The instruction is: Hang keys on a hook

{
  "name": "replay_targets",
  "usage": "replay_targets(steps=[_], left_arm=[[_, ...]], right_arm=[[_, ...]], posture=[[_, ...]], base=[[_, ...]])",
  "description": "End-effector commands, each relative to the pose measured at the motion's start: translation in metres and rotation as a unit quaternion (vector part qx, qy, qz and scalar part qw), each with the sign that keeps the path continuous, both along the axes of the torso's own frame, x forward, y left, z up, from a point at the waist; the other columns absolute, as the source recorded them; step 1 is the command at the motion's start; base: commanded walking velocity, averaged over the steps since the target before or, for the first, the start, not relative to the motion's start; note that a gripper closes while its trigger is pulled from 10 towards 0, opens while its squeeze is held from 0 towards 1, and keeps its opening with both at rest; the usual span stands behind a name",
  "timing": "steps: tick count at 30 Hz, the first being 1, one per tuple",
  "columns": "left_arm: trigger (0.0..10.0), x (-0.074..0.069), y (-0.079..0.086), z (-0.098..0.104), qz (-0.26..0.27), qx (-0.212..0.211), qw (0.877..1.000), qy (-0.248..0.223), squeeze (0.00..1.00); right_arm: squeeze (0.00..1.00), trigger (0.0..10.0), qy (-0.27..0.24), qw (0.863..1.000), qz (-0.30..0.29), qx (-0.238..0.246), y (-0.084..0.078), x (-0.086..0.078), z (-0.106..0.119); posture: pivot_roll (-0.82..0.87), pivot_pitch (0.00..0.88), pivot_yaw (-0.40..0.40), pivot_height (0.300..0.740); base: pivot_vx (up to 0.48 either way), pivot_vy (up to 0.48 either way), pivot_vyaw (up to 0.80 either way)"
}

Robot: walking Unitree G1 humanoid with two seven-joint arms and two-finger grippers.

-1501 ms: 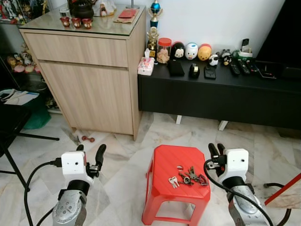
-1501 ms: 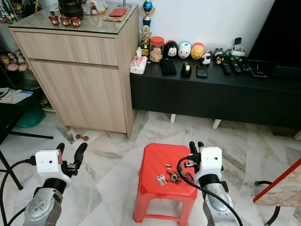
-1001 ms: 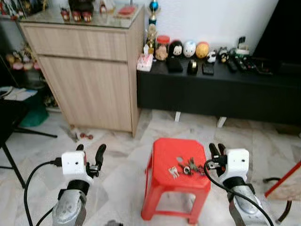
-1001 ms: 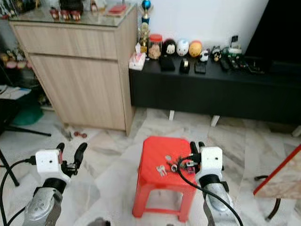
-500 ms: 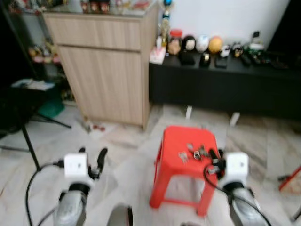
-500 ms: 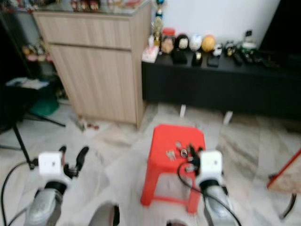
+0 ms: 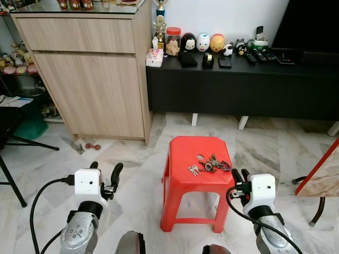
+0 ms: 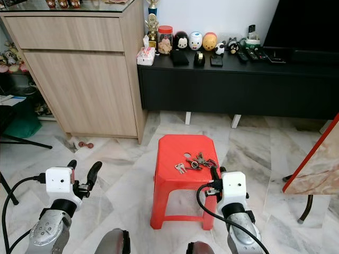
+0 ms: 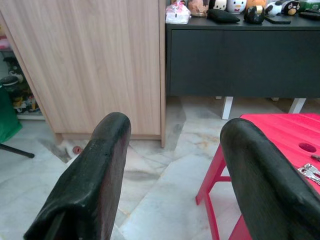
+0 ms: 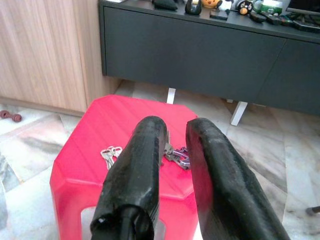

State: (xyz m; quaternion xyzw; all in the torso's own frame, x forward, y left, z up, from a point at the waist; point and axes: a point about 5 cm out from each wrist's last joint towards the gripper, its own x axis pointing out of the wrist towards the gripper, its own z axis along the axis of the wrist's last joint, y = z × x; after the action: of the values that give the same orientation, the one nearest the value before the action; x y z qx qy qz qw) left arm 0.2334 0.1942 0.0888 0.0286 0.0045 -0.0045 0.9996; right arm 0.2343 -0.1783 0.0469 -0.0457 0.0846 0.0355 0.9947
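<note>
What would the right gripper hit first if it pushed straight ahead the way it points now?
Most likely the keys on the red stool: the right gripper aims over its top with fingers nearly together. Its height above the seat is unclear, so it might pass over them.

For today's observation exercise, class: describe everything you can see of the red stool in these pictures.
The red stool looks like moulded plastic, with a squarish seat with cut corners and splayed legs. A small round hole pierces the seat. It stands upright on the marble floor, in front of the black cabinet. A bunch of keys lies on its seat. The right end effector hovers close by its right edge, not touching it.
</note>
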Motion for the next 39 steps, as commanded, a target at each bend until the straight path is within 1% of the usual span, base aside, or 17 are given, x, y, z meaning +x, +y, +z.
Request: replay_targets(steps=[1, 5, 11, 15, 21, 25, 27, 31, 34, 39], left_arm=[[10.0, 0.0, -0.001, 0.002, -0.008, 0.007, 1.0, 0.0, 0.0], [10.0, 0.0, -0.004, 0.002, -0.016, 0.009, 1.0, 0.001, 0.0], [10.0, 0.003, -0.006, 0.004, -0.024, 0.011, 1.0, 0.0, 0.0], [10.0, 0.005, -0.005, 0.004, -0.026, 0.014, 1.0, -0.001, 0.0], [10.0, 0.009, 0.0, 0.008, -0.031, 0.024, 0.999, -0.006, 0.0], [10.0, 0.011, 0.001, 0.009, -0.033, 0.026, 0.999, -0.008, 0.0], [10.0, 0.014, 0.0, 0.009, -0.038, 0.027, 0.999, -0.01, 0.0], [10.0, 0.018, -0.003, 0.012, -0.042, 0.027, 0.999, -0.018, 0.0], [10.0, 0.02, -0.004, 0.012, -0.045, 0.027, 0.998, -0.019, 0.0], [10.0, 0.02, -0.003, 0.011, -0.049, 0.029, 0.998, -0.015, 0.0]], right_arm=[[0.0, 10.0, 0.006, 1.0, -0.001, -0.003, -0.002, -0.001, -0.003], [0.0, 10.0, 0.013, 1.0, -0.01, 0.005, -0.004, 0.0, -0.005], [0.0, 10.0, 0.008, 1.0, 0.002, -0.003, -0.001, 0.004, -0.005], [0.0, 10.0, 0.005, 1.0, 0.006, -0.002, 0.002, 0.006, -0.005], [0.0, 10.0, 0.008, 1.0, 0.007, 0.014, 0.009, 0.016, -0.009], [0.0, 10.0, 0.005, 1.0, 0.008, 0.017, 0.011, 0.02, -0.009], [0.0, 10.0, 0.005, 1.0, 0.005, 0.017, 0.011, 0.023, -0.009], [0.0, 10.0, 0.017, 1.0, -0.008, 0.015, 0.007, 0.023, -0.014], [0.0, 10.0, 0.025, 0.999, -0.032, 0.026, 0.0, 0.022, -0.019], [0.0, 10.0, 0.026, 0.998, -0.047, 0.036, -0.003, 0.025, -0.019]], posture=[[-0.02, 0.0, -0.034, 0.643], [-0.02, 0.0, -0.032, 0.643], [-0.02, 0.0, -0.03, 0.643], [-0.01, 0.0, -0.026, 0.643], [0.0, 0.0, -0.011, 0.643], [0.0, 0.0, -0.006, 0.643], [-0.01, 0.0, -0.003, 0.643], [0.0, 0.0, -0.001, 0.643], [0.0, 0.0, 0.0, 0.643], [0.01, 0.0, -0.008, 0.643]], base=[[0.255, 0.0, 0.43], [0.277, 0.0, 0.0], [0.32, 0.0, 0.0], [0.348, 0.0, 0.52], [0.351, 0.0, 0.09], [0.351, 0.0, 0.0], [0.349, 0.0, 0.0], [0.334, 0.0, 0.0], [0.0, 0.0, 0.0], [0.0, 0.0, 0.0]])
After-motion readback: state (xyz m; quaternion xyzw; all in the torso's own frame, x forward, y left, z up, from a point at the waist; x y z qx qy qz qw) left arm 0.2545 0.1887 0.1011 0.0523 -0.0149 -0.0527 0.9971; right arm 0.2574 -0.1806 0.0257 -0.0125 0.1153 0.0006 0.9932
